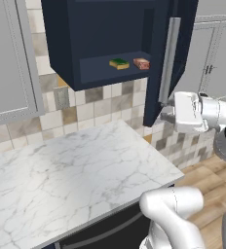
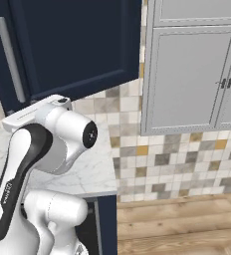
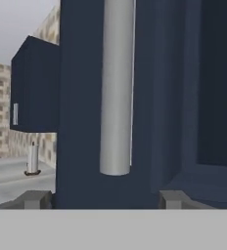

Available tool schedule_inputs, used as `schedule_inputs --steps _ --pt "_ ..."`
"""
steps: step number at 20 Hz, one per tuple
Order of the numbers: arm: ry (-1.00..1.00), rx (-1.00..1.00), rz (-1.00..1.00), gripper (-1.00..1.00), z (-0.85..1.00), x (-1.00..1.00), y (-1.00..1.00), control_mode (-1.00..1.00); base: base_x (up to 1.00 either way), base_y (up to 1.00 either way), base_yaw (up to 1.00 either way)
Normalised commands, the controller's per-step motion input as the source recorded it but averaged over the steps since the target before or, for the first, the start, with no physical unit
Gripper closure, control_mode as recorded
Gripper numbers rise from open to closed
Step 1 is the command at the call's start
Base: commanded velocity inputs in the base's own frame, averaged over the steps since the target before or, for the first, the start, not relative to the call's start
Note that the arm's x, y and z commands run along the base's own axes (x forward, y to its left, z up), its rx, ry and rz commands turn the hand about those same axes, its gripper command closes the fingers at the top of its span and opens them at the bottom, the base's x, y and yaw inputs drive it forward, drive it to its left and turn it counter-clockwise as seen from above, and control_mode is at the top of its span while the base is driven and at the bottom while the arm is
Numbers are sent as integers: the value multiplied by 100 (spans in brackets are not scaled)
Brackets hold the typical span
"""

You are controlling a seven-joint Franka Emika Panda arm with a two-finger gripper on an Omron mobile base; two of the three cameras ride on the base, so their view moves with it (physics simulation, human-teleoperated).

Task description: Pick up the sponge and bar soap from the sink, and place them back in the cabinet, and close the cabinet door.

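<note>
The sponge (image 1: pixel 119 63) and bar soap (image 1: pixel 141 63) lie inside the cabinet (image 1: pixel 100 39). The gripper (image 3: pixel 107 200), part-open and empty, straddles the cabinet door (image 3: pixel 86 122) edge below its handle (image 3: pixel 116 88); push squarely to shut it.

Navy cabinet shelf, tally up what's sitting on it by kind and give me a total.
Sponge, green and yellow: 1
Bar soap, orange-brown: 1
Total: 2

- Your arm reaches up and left, the wrist level, toward the cabinet door (image 1: pixel 179 29).
- Your gripper (image 3: pixel 103 199) has its fingertips (image 3: pixel 34 199) spread either side of that door's lower edge.
</note>
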Motion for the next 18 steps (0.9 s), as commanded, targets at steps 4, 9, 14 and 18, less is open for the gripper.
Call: schedule_inputs --steps 4,9,14,18 --pt "0 0 -2 -100 2 28 27 -100 0 0 0" --pt "0 0 -6 -100 2 30 32 -100 0 0 0" --pt "0 0 -7 -100 0 30 31 -100 0 0 0" --pt "-2 0 -7 -100 0 29 28 -100 0 0 0"
